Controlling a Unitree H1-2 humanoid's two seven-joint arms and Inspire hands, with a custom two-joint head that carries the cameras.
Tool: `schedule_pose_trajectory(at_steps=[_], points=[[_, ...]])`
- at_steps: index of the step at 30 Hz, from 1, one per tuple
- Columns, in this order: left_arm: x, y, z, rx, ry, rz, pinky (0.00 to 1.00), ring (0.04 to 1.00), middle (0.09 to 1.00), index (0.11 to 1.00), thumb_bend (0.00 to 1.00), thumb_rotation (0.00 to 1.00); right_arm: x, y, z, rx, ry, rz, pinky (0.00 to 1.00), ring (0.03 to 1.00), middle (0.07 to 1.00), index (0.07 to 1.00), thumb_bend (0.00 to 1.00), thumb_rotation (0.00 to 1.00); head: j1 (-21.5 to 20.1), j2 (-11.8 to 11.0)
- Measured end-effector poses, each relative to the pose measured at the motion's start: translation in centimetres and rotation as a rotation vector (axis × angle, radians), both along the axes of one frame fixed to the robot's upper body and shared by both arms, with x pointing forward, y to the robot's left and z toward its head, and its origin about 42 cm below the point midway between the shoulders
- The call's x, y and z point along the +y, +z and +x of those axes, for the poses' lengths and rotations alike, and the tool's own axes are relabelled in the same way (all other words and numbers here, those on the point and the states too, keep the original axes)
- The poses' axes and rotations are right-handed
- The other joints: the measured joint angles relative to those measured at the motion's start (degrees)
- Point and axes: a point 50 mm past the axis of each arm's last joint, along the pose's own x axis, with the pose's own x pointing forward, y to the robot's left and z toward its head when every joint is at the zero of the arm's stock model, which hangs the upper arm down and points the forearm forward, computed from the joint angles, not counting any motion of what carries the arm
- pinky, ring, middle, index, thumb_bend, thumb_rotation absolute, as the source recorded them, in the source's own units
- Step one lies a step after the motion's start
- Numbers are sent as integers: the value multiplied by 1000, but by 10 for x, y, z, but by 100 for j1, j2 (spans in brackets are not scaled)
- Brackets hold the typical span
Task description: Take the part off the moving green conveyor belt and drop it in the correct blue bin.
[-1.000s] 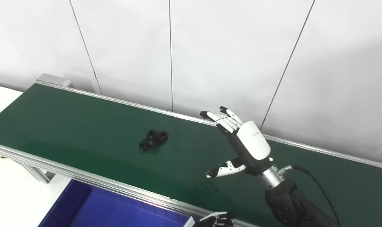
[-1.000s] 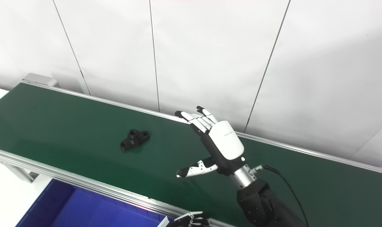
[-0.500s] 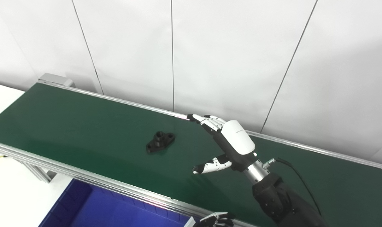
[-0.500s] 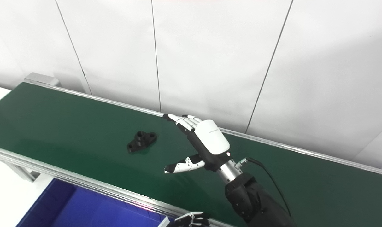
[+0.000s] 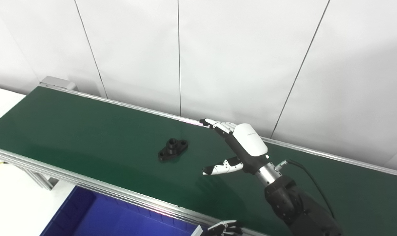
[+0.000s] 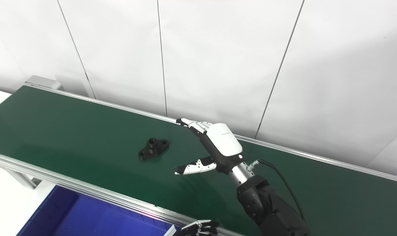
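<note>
Your right hand (image 5: pixel 244 150) was spread wide and empty above the belt (image 5: pixel 87 131). The part (image 5: pixel 172 149) lay on the belt at its 9 o'clock, near but apart. Your left hand (image 5: pixel 223 228) barely showed; I cannot tell its state.

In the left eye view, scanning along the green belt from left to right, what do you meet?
Grey metal end bracket of the conveyor → small black flanged part lying on the green conveyor belt → right hand, white and black, open above the belt.
</note>
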Motion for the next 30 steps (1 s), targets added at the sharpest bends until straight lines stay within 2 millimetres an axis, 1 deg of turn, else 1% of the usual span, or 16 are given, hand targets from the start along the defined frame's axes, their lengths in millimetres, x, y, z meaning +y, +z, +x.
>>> schedule_pose_trajectory(at_steps=[7,11,15,16,17,23,27,30], points=[[0,0,0,0,2,-1,664,747,780,800,797,923,6,-4,9,6,-1,-63,770,784,841,881,836,894,70,18],[0,0,0,0,3,-1,661,745,781,799,791,925,10,-2,17,0,-6,-97,759,775,833,876,844,873,106,26],[0,0,-1,-1,4,1,654,743,782,799,797,924,16,2,22,-15,-3,-114,729,741,801,868,847,846,132,44],[0,0,-1,-1,5,1,654,743,782,799,795,923,19,3,22,-21,-2,-112,727,738,798,868,846,844,149,44],[0,0,-1,-1,5,1,652,744,785,799,797,924,21,3,23,-22,-3,-114,746,750,807,872,853,845,184,53],[-1,1,-1,-1,6,1,684,767,794,802,812,925,32,-8,20,0,3,-155,758,762,818,875,855,839,290,88],[-1,1,-1,-2,10,2,690,772,794,803,812,930,32,-15,20,12,-4,-186,749,766,820,872,853,827,316,97],[-1,1,-1,-3,15,3,690,769,790,803,816,925,32,-17,20,13,-4,-198,721,761,821,870,846,825,369,114]])
